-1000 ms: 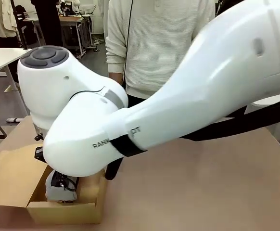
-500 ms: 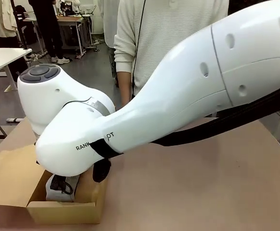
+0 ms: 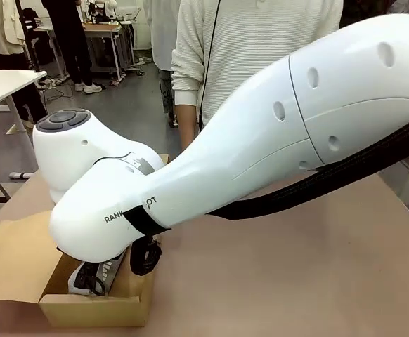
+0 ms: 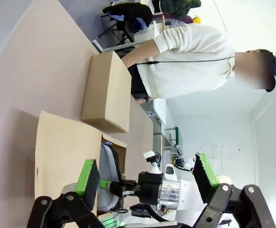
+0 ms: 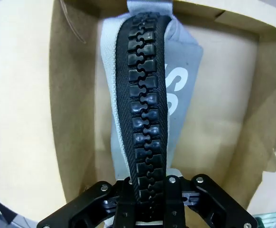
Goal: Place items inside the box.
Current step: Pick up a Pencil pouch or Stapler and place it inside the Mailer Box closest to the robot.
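Grey soft cloth pouch (image 5: 188,85) with chunky matt black plastic zipper (image 5: 145,104) teeth; smooth matt brown cardboard box (image 5: 223,95); robot arm (image 3: 296,126) shell of glossy white plastic.

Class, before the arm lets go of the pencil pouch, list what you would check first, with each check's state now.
1. The pouch is inside the box: ok.
2. The right gripper has its jaws shut on the pouch: ok.
3. The pouch's lower end rests on the box floor: cannot tell.
4. The left gripper has its jaws open, away from the box: ok.
5. The person keeps hands away from the box: cannot tell.
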Robot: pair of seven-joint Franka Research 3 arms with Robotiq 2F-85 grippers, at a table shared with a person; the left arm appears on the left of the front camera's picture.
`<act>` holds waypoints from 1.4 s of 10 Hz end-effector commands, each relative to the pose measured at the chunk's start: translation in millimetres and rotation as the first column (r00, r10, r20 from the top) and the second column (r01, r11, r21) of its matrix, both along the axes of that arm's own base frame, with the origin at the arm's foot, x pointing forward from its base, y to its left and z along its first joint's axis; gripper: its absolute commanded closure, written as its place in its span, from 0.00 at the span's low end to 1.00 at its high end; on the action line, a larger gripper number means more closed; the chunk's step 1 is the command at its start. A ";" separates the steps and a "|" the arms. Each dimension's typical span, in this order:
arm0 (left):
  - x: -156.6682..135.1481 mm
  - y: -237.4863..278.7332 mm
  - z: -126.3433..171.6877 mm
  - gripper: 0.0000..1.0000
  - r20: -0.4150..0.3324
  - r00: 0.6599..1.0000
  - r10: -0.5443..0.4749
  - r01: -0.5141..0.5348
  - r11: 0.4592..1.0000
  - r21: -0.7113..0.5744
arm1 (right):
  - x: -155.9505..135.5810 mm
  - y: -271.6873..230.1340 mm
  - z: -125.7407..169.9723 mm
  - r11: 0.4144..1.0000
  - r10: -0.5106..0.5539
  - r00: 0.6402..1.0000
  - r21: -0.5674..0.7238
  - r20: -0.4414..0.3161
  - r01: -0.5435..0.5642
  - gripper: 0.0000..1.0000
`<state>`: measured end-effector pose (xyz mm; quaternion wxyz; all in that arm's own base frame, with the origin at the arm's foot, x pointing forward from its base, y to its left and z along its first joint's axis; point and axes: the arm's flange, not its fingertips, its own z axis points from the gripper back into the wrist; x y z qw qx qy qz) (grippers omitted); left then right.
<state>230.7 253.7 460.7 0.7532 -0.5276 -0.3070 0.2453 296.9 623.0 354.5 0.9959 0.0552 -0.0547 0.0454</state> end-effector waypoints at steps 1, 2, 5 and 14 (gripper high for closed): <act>-0.9 -2.2 -1.2 0.00 0.030 1.000 -0.002 0.002 1.000 -0.007 | -2.4 3.0 -6.2 1.000 0.012 1.000 -0.013 -0.011 -0.012 0.93; -0.9 -2.2 -1.2 0.00 0.030 1.000 -0.002 0.002 1.000 -0.007 | -1.1 3.1 -6.3 1.000 0.012 1.000 -0.003 -0.018 -0.012 0.93; -0.9 -2.2 -1.2 0.00 0.030 1.000 -0.002 0.002 1.000 -0.007 | 0.4 -5.2 -5.2 1.000 0.014 1.000 0.018 -0.027 -0.014 0.00; -0.9 -2.2 -1.2 0.00 0.030 1.000 -0.002 0.002 1.000 -0.007 | -8.5 -100.6 34.8 0.966 -0.035 0.998 0.258 0.054 0.020 0.00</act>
